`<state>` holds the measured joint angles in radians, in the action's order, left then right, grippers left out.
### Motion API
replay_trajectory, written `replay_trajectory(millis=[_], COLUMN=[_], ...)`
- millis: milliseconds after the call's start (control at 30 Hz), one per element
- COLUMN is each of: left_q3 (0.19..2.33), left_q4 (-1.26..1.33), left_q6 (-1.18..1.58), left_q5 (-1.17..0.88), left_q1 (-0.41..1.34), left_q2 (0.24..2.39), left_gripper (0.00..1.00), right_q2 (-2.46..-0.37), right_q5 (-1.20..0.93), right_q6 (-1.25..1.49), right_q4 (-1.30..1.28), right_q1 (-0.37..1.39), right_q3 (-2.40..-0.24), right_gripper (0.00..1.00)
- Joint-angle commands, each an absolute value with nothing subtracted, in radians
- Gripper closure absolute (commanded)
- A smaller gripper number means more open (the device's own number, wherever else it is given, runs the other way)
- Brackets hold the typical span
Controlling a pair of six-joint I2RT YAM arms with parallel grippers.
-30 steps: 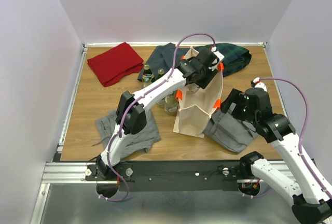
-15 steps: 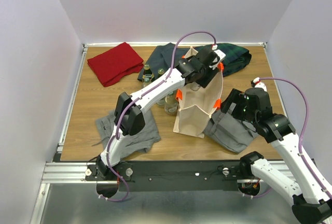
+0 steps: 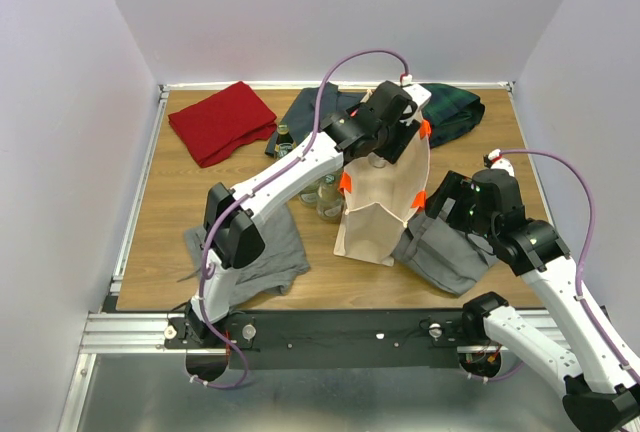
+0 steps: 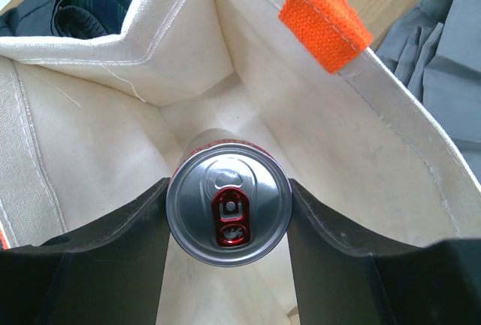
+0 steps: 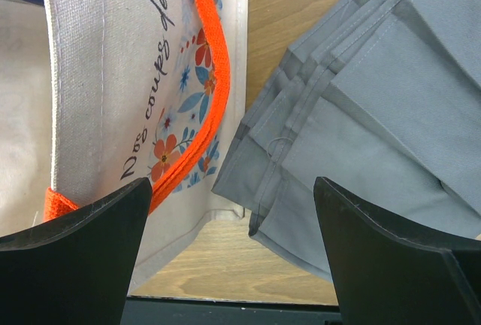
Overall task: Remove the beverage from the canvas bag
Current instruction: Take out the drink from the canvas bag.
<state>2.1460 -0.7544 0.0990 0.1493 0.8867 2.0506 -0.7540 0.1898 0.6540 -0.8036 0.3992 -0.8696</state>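
Observation:
The beige canvas bag (image 3: 383, 210) with orange handles (image 4: 325, 22) stands upright mid-table. My left gripper (image 3: 380, 130) hangs at the bag's open mouth, shut on the beverage (image 4: 228, 206), a silver can with a red pull tab. Both black fingers press its sides, and below it lie the bag's inner walls (image 4: 90, 152). My right gripper (image 5: 231, 186) stands open and empty just right of the bag (image 5: 113, 77), high over folded grey clothes (image 5: 376, 114).
Green glass bottles (image 3: 284, 140) and clear bottles (image 3: 328, 200) stand left of the bag. A red cloth (image 3: 220, 120) lies back left, dark plaid clothes (image 3: 450, 112) behind the bag, and grey clothes (image 3: 255, 252) front left and right (image 3: 445, 252).
The left arm has risen and swung its elbow leftward, drawing the gripper with the can up towards the bag's mouth. The right arm has not moved.

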Motion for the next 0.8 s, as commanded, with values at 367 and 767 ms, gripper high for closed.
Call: replay_trajectory(millis=[367, 767], left_q3=[2.195, 2.217], left_q4=[-0.709, -0.758], left_q6=[0.166, 0.175], left_q5=[0.118, 0.077], left_q1=[0.894, 0.894], left_q2=[1.976, 1.913], left_gripper=[1.0, 1.0], right_q2=[-0.749, -0.736], right_q5=[0.207, 0.199], right_q6=[0.65, 0.653], right_q4=[-0.785, -0.788], right_q1=[0.402, 0.402], right_q3=[-0.859, -0.861], right_gripper=[0.03, 0.03])
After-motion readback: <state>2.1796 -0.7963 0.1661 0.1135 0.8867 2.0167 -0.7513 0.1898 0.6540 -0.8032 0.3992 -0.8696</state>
